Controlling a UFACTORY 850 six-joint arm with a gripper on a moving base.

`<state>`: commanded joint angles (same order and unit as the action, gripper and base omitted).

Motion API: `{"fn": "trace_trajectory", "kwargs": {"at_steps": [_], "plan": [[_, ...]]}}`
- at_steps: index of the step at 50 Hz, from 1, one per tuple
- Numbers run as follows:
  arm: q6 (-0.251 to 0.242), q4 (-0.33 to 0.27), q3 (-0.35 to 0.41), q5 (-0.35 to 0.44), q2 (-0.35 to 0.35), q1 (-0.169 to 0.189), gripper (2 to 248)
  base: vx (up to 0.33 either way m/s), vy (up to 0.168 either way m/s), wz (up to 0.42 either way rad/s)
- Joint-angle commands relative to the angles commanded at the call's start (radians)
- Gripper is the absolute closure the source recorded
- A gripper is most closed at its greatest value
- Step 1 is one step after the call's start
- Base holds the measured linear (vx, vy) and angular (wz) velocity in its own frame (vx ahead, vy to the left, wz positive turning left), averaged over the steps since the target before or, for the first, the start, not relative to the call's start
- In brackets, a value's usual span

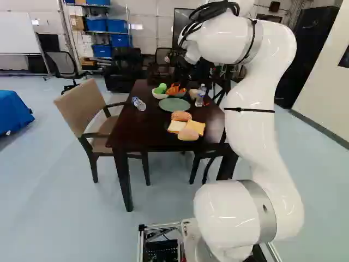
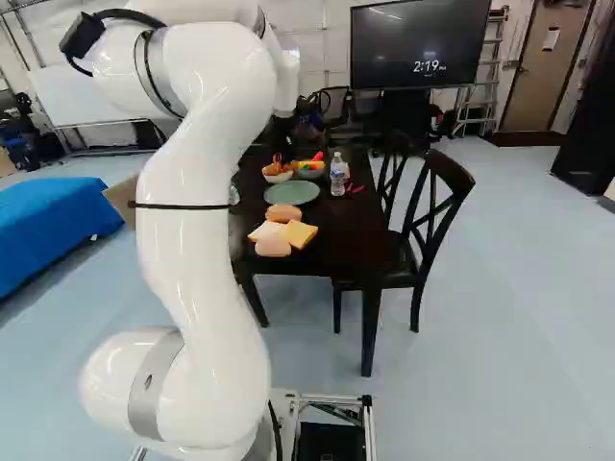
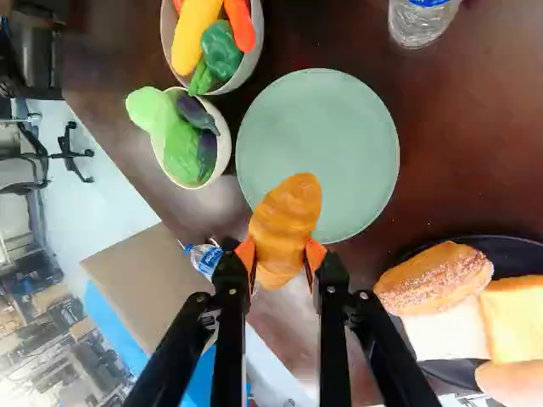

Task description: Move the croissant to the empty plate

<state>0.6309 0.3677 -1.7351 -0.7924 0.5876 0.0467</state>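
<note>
Croissant (image 3: 287, 216): grasped by the gripper (image 3: 281, 256), orange pads closed on it from two sides; seemingly held above the table (image 3: 467, 170). Green plate (image 3: 327, 144): just ahead of the jaws, its near rim partly behind the croissant. Bowl of lettuce and eggplant (image 3: 159, 161): beside the plate, to one side of the jaws. Dark plate of bread (image 3: 437, 371): other side. Judgement: transport step, nearly over target. Next: advance slightly to centre, lower, then release.
</note>
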Motion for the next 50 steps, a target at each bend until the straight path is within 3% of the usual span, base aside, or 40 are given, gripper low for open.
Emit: {"fn": "trace_trajectory", "kwargs": {"at_steps": [15, 50], "plan": [[0.0, -0.048, -0.001, 0.052, 0.031, 0.0, 158, 0.0, 0.0, 0.0], [0.0, -0.048, -0.011, 0.052, 0.107, 0.0, 158, 0.0, 0.0, 0.0]]}}
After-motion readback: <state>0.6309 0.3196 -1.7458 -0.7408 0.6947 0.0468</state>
